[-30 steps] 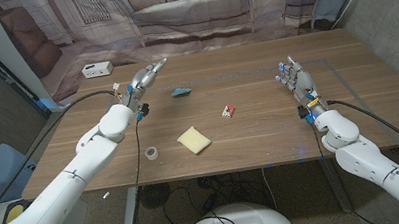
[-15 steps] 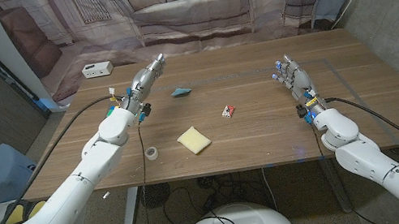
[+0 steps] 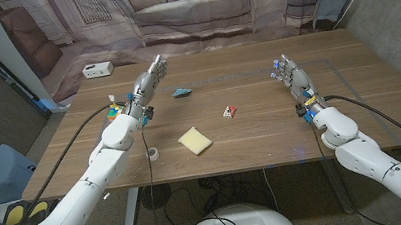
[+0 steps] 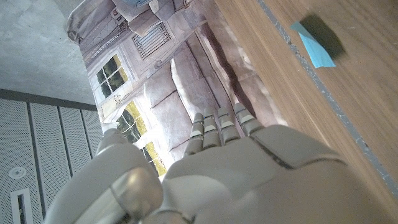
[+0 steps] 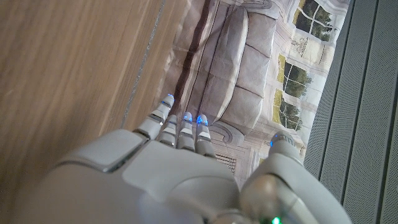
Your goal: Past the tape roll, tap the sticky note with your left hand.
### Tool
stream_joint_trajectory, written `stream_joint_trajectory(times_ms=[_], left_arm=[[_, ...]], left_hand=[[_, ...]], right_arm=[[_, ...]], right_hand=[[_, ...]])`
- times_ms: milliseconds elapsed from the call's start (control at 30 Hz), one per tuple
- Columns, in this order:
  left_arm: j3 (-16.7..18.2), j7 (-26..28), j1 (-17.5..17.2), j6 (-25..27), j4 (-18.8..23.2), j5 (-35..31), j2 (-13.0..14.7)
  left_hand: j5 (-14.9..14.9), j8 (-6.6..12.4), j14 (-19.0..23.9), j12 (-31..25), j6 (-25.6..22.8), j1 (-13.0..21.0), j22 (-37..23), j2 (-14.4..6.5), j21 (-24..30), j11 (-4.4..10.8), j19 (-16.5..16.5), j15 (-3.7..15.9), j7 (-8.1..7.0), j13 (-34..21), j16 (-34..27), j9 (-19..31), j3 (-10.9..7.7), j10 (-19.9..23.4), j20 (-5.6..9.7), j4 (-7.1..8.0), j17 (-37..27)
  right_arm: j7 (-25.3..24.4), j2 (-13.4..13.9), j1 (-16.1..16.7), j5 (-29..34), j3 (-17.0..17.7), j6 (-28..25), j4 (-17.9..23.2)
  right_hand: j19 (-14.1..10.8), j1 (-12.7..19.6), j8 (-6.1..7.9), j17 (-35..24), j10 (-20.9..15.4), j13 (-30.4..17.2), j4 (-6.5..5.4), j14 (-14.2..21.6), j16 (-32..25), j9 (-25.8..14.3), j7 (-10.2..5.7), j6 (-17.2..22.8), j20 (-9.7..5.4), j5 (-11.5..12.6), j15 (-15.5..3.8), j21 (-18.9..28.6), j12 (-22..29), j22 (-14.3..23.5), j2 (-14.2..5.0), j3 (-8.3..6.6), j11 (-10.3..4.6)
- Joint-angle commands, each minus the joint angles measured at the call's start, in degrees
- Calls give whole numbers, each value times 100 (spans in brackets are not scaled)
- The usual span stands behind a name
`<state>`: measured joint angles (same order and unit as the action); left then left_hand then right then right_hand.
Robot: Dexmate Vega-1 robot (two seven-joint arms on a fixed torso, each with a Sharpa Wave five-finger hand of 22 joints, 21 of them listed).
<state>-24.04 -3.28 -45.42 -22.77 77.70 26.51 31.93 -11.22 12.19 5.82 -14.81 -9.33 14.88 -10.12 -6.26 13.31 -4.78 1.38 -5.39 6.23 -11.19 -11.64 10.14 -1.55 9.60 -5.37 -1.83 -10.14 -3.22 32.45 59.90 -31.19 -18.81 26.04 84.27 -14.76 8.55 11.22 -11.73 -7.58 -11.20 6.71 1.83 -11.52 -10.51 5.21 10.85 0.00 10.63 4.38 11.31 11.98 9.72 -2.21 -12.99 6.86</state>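
Left hand was raised over the table, fingers extended and slightly apart, holding nothing, positioned left of the blue sticky note and not touching it. Tape roll lay near the table's front edge, well short of the blue sticky note, with a yellow pad just right of the roll. Right hand stood far right of the sticky note, fingers straight and apart, empty
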Motion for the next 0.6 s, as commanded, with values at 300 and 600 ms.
stream_joint_trajectory(times_ms=[300,600], left_arm=[[142,-30,-410,7,113,559,-60],[123,-88,-418,158,123,620,-21]], left_hand=[[0,-6,22,13,-91,-14,-16,66,-37,24,-53,29,-24,-10,15,13,9,43,25,-43,-18],[-1,-27,27,36,-89,-19,-16,61,-52,36,-47,26,-5,-10,24,13,6,25,35,-44,-19]], right_arm=[[116,39,-51,-45,-69,-90,-90],[-15,42,52,35,-50,-36,-40]], right_hand=[[-30,2,9,0,37,-11,34,11,-28,-29,-17,47,20,31,40,10,-16,11,-11,-3,14],[-88,17,25,7,-37,-6,47,82,-46,-28,-17,101,-1,32,-18,24,4,11,-3,-4,-23]])
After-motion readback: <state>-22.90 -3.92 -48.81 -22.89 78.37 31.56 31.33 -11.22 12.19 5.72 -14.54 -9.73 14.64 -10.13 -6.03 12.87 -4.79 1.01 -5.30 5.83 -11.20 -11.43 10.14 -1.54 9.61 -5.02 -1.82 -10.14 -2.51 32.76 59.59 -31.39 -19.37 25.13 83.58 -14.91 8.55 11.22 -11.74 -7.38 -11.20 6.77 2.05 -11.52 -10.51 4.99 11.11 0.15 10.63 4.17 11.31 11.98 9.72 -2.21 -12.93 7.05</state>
